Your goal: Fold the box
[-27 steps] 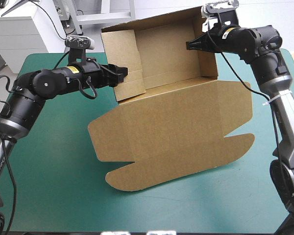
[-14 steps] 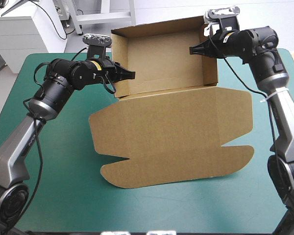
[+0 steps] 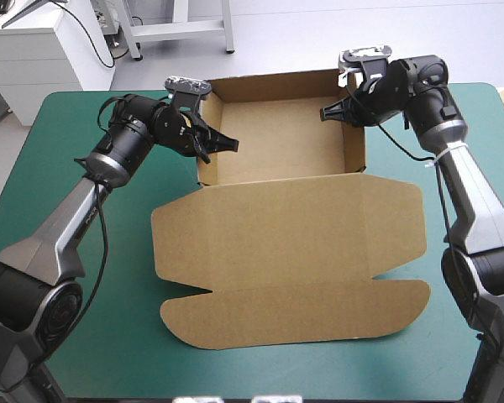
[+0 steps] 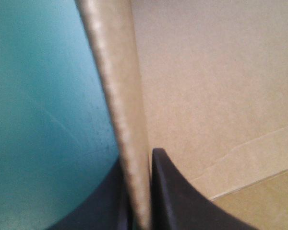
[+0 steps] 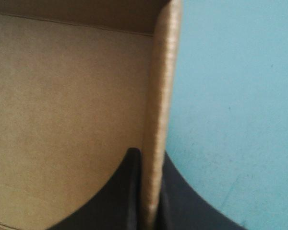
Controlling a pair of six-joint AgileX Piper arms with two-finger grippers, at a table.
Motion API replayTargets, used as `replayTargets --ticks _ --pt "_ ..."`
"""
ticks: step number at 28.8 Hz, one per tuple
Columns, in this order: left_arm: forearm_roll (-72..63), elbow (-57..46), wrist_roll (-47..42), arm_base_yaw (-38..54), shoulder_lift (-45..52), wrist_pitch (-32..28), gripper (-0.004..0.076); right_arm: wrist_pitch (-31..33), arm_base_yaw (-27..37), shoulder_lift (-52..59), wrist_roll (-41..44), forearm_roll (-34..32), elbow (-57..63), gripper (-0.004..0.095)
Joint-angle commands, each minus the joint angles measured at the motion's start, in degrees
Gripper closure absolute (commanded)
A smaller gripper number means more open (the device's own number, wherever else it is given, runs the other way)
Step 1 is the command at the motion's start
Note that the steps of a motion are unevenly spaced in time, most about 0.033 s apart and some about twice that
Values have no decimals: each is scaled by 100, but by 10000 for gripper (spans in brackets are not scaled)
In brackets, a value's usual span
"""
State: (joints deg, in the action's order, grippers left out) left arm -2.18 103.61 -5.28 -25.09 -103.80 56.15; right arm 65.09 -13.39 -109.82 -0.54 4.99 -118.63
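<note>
The brown box [image 3: 277, 138] is held up as an open tray at the back middle of the table, its lid [image 3: 294, 252] lying flat toward the front edge. My left gripper [image 3: 227, 144] is at the tray's left wall, my right gripper [image 3: 328, 113] at its right wall. In the left wrist view the wall's edge [image 4: 116, 96] runs down between the two black fingers of the left gripper [image 4: 139, 191], which pinch it. The right wrist view shows the same: the right wall [image 5: 163, 86] is clamped in the right gripper [image 5: 151, 191], with the tray floor on one side and teal-green cover on the other.
The flat lid and its rounded flaps [image 3: 235, 323] cover the table's middle and front. Teal-green cover [image 3: 84, 252] shows to the left and to the right [image 3: 454, 336] of the board. Both arms reach in over the front corners.
The box, tilted up on its lid earlier, is still coming down, the tray held up and tilted. My left gripper moved onto the left wall and shut on it. The right gripper kept its hold.
</note>
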Motion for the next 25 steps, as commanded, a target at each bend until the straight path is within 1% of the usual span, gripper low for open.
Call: replayTargets --ticks 1,7,10,15,21,25 --pt "-344 294 380 -129 125 -382 731 294 -86 22 -307 615 -154 927" --pt "-333 294 394 -129 -233 -155 731 614 -86 -397 -166 718 -154 927" --pt "-333 294 408 -129 -437 -10 731 624 -86 -554 54 731 -154 927" --pt "-333 294 408 -129 -740 318 731 624 -86 -766 184 788 -141 927" --pt "-275 294 408 -129 -921 380 731 624 -86 -922 104 769 -37 927" --pt "-24 294 408 -119 -1067 650 731 624 -86 -1077 104 812 -29 927"
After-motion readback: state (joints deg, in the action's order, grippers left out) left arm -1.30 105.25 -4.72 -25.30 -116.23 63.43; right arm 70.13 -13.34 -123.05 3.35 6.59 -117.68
